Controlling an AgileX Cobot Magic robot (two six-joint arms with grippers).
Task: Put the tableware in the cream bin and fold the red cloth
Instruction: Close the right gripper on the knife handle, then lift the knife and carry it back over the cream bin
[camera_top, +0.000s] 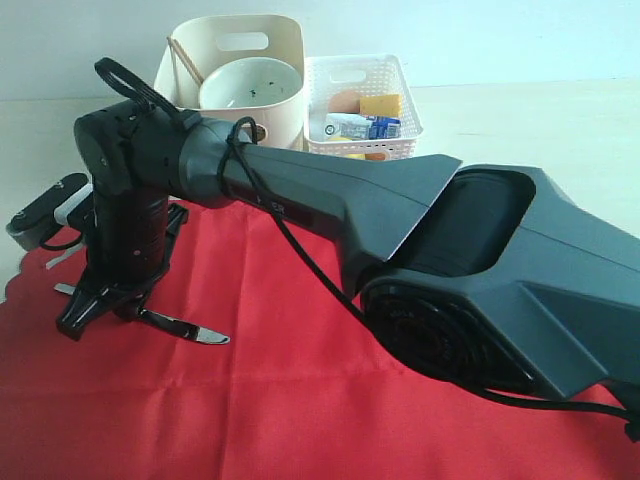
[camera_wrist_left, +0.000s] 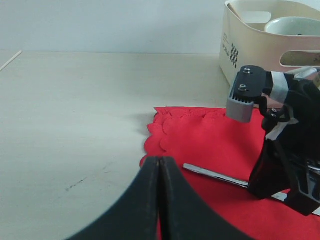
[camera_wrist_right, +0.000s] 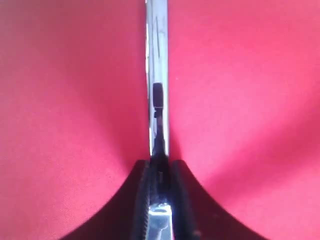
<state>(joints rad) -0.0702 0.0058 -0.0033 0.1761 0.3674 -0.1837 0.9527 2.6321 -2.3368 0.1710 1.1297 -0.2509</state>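
Right claw (camera_wrist_right: 159, 166), nearest the lens, is nipped nearly shut on the knife (camera_wrist_right: 157, 50), apparently mid-length: thin, stiff, slick steel lying flat on soft red cloth (camera_top: 300, 400); left claw (camera_wrist_left: 159, 162) closed, empty.

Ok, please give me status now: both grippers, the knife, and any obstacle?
Right gripper shut on metal knife, knife lying on red cloth. Left gripper shut, empty, near cloth edge. Cream bin holds bowl; no obstacle seen.
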